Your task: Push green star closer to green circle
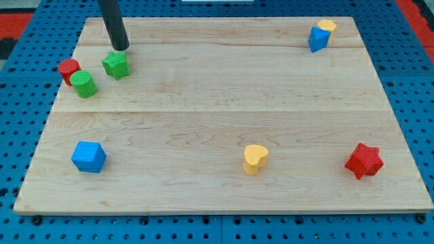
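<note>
My tip [121, 49] carries no claw to open or close; it is a bare rod standing just above the green star [116, 65] toward the view's top, touching it or nearly so. The star sits near the green circle [84, 84], which touches a red block [68, 69] at the wooden board's [224, 108] left edge. A push too far right of the star's centre could spin it aside, and overshooting would knock the circle and red block toward the edge.

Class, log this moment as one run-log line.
tip: just above green star | green circle: lower left, small gap | red block: touching circle
</note>
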Controlling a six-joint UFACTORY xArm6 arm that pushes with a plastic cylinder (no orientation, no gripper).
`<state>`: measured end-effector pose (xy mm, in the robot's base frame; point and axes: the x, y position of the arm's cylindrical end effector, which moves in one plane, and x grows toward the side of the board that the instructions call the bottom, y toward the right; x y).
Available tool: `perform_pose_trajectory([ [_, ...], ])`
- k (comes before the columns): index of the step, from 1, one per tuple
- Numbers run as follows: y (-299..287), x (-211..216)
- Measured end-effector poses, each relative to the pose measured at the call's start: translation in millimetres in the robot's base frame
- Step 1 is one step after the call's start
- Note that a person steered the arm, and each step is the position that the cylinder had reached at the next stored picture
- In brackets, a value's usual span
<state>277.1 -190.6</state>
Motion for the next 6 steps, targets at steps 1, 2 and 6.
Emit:
perform_pose_trajectory([
  [1,6,7],
  [2,29,28],
  [6,69,51],
])
